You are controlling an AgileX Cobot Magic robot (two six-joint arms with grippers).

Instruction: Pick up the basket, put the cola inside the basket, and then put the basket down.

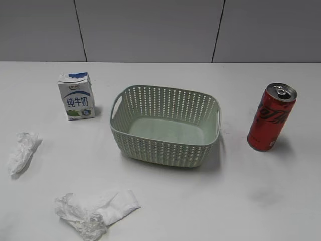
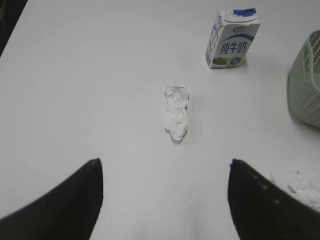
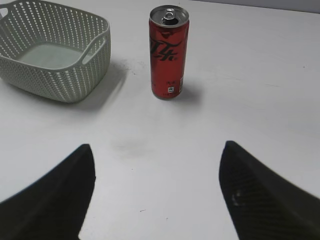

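Note:
The pale green basket (image 1: 165, 125) stands empty in the middle of the white table; it also shows in the right wrist view (image 3: 52, 50) and its edge in the left wrist view (image 2: 306, 82). The red cola can (image 1: 271, 117) stands upright to the right of the basket, apart from it, also seen in the right wrist view (image 3: 169, 52). My left gripper (image 2: 165, 162) is open and empty over bare table, short of a crumpled tissue. My right gripper (image 3: 157, 147) is open and empty, short of the cola. Neither gripper shows in the exterior view.
A white-and-blue milk carton (image 1: 76, 96) stands left of the basket, also in the left wrist view (image 2: 232, 38). Crumpled white tissues lie at the left edge (image 1: 22, 152) and front left (image 1: 95, 211); one lies ahead of the left gripper (image 2: 176, 110).

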